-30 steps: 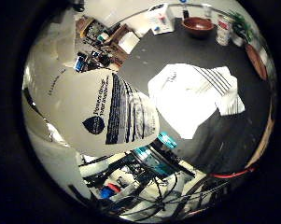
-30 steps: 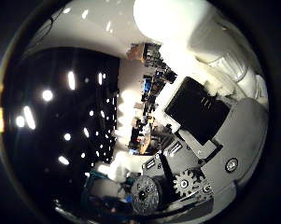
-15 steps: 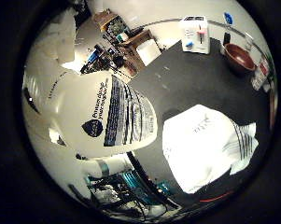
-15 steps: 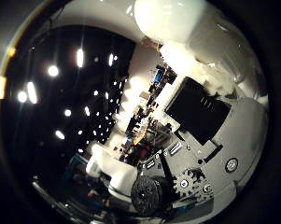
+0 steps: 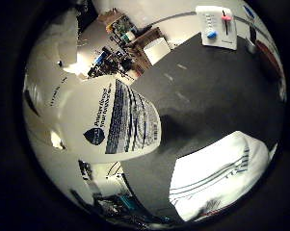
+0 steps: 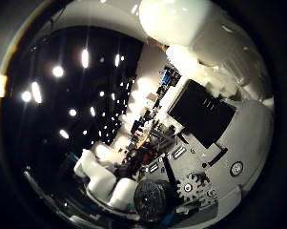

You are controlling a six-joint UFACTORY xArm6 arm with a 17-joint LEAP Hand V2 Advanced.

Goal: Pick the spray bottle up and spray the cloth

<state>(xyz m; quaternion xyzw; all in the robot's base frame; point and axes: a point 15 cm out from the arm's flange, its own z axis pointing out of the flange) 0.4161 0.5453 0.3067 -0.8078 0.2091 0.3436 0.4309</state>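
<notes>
1. Filling much of the little-finger-side view, the spray bottle (image 5: 106, 120) sits right against the palm, its white body running lengthwise across the palm camera, so it is lifted off the desk (image 5: 207, 91) rather than standing on it.
2. The cloth (image 5: 217, 178), white with thin dark stripes, lies flat on the dark desk beyond the bottle's rounded end, below and off to one side of the hand (image 6: 214, 143).
3. My judgement: the coming move turns on bringing the nozzle to face that cloth; the nozzle itself is not in view, so which way it points cannot be told.
4. Whether the fingers are curled round the bottle cannot be told; only white and black parts and a small gear show in the thumb-side view.
5. The bottle carries a dark label with a round emblem and blocks of small print, too fine to read.
6. A white box (image 5: 216, 26) with blue and red knobs stands at the desk's far edge, well apart from the cloth.
</notes>
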